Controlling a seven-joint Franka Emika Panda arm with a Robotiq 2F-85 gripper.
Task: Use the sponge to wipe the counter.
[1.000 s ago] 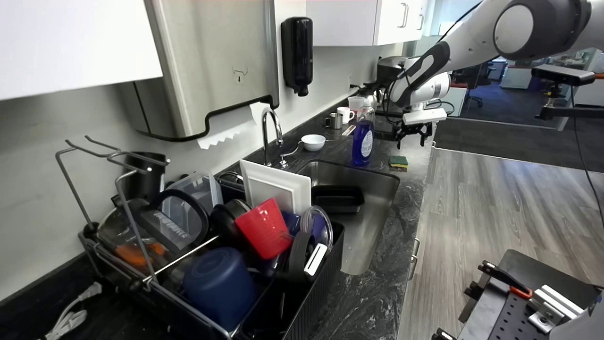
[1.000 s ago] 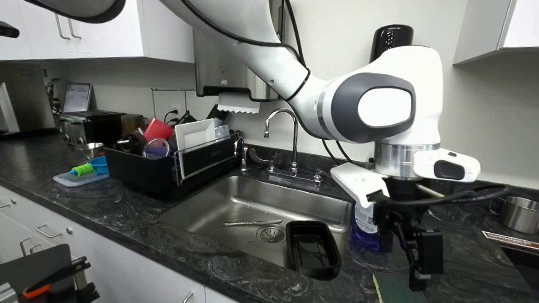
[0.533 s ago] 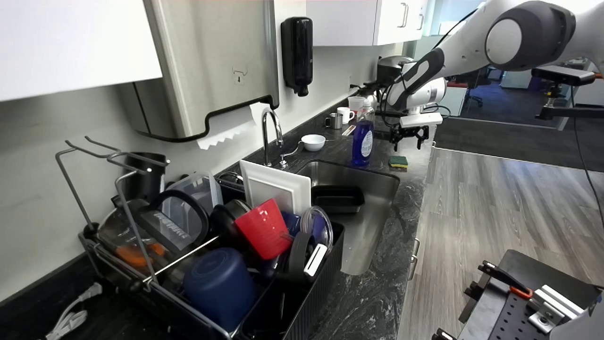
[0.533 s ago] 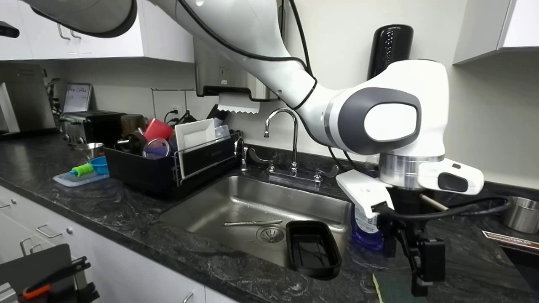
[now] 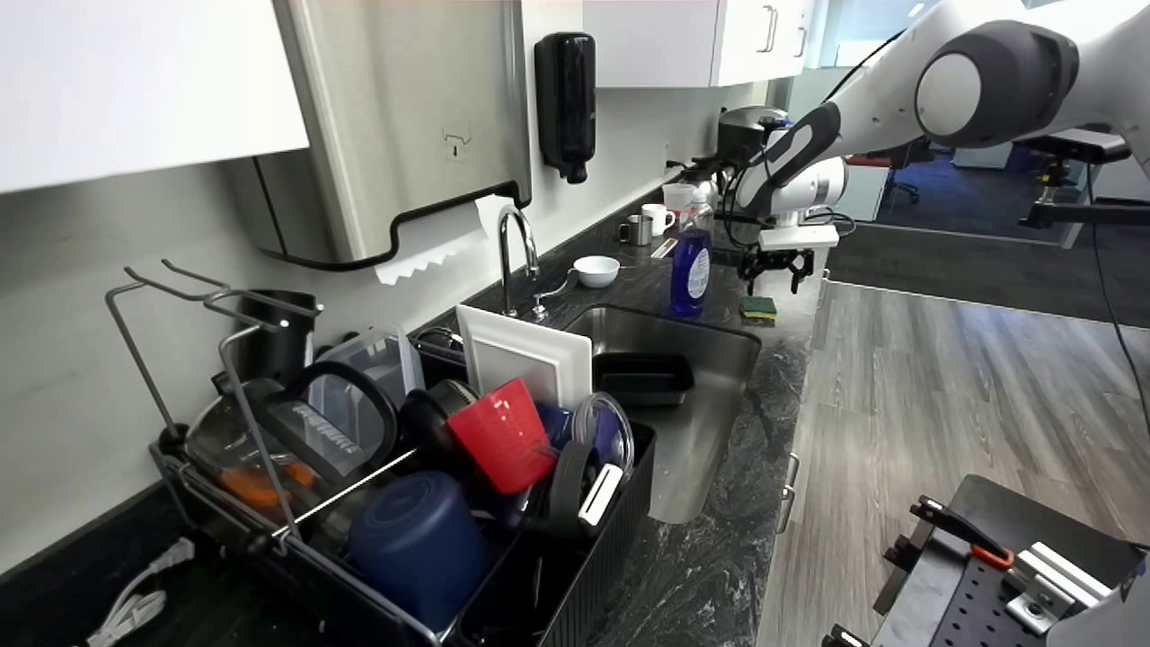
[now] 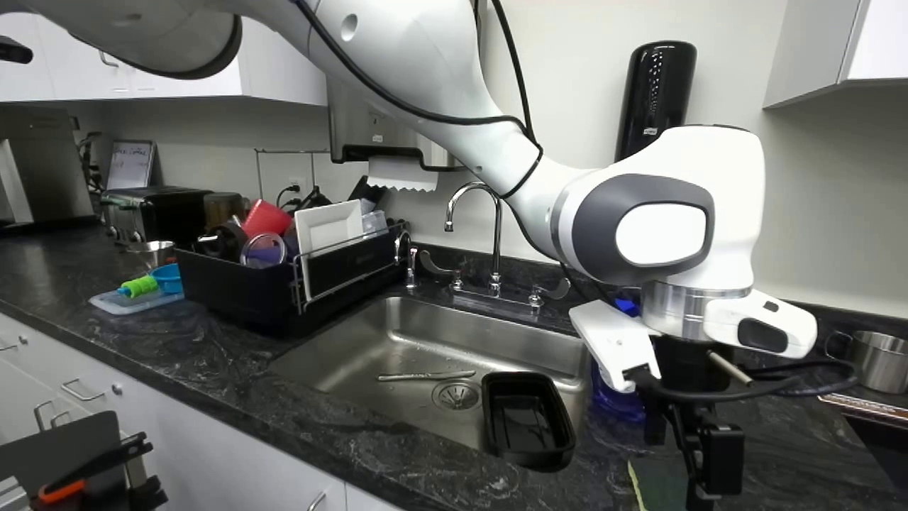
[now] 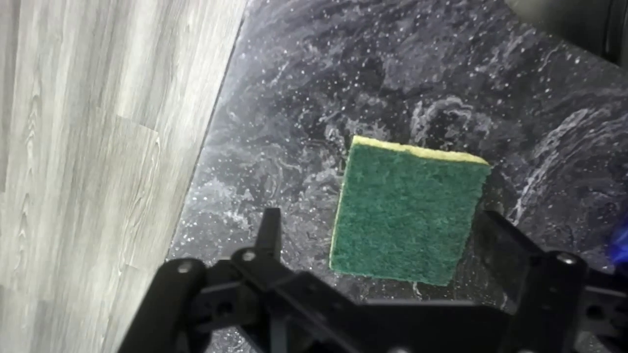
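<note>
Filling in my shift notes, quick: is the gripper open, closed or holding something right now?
Gripper: open, holding nothing; the sponge lies on the counter below it.

Black two-fingered hand: hangs, fingers spread, just above a rectangular green-and-yellow sponge.
Veined black stone surface: carries the sponge and, near it, a clear bottle of blue liquid.
Steel sink: holds a black rectangular container.
Black dish rack: a glossy red cup tilts among the dishes.

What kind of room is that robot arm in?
It looks like a kitchen, maybe one at an office: there's a metal sink, a loaded dish rack and a big paper towel dispenser.
</note>
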